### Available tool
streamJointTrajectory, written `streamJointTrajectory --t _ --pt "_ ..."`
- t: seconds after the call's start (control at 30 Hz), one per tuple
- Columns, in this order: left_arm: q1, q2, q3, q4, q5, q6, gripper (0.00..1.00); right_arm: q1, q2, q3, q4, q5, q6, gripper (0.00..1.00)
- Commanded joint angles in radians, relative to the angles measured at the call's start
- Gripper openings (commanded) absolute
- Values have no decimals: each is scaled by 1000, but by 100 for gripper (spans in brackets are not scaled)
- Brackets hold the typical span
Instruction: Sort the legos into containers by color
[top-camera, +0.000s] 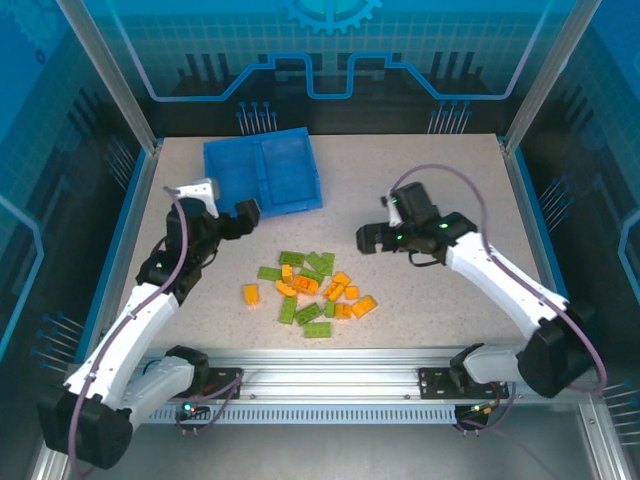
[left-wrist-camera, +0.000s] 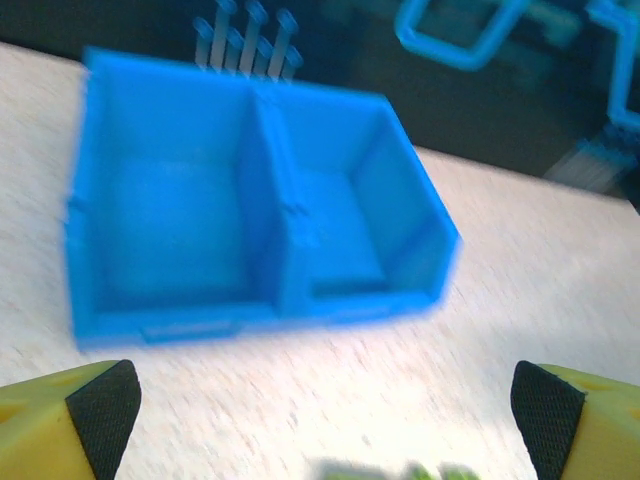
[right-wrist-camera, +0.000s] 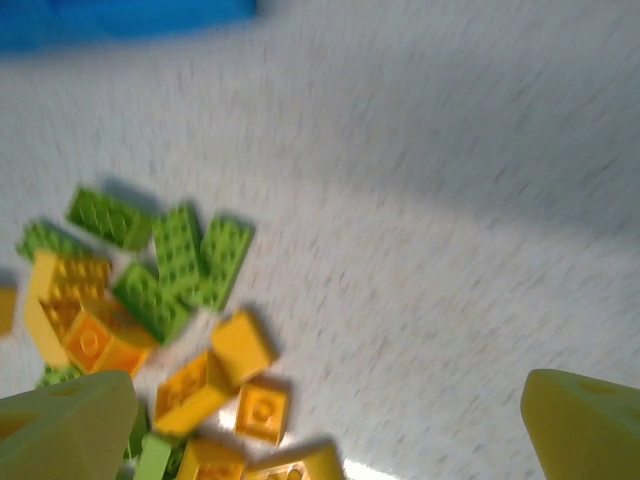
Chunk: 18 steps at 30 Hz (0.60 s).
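Nearest the overhead camera, the left gripper (top-camera: 246, 213) was seen spread wide just near of the blue tray (top-camera: 263, 172) at far left, the right gripper (top-camera: 368, 238) likewise spread right of the legos (top-camera: 308, 286), which were heaped on the table (top-camera: 440, 190) between them. From the left wrist, parted fingers (left-wrist-camera: 100, 410) were framed before the blurred tray's two compartments; from the right wrist, parted fingers (right-wrist-camera: 70, 430) were shown over the legos.

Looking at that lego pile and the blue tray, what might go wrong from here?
The orange and green legos lie jumbled and touching, so the open right gripper may pinch two colours at once. The tray sits askew close to the open left gripper; a bump could shove it.
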<state>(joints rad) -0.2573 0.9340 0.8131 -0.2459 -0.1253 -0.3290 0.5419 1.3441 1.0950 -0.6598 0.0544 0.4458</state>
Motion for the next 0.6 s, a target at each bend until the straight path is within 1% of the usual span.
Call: streamJointTrajectory --t 0.0,0.1,0.2,0.23,0.27,0.33,0.47,0.57 --pt "-84 -6 52 -329 65 -9 99 106 100 37 -62 30 118 100" --pt "-102 -11 73 -408 79 35 99 175 221 73 -11 34 207 99" --pt "-101 -21 77 -441 78 97 99 235 333 130 36 70 221 90" --pt "-102 -25 75 -444 77 112 99 247 369 154 32 90 213 87" --pt "-102 -29 72 -445 75 125 99 259 408 185 33 107 197 81" --pt "-101 -32 65 -441 78 136 99 274 475 235 37 118 152 75" --pt "-102 -27 47 -420 96 144 99 303 587 338 -1 161 65 68" --pt "-102 -27 35 -408 95 146 99 314 655 394 -32 155 22 65"
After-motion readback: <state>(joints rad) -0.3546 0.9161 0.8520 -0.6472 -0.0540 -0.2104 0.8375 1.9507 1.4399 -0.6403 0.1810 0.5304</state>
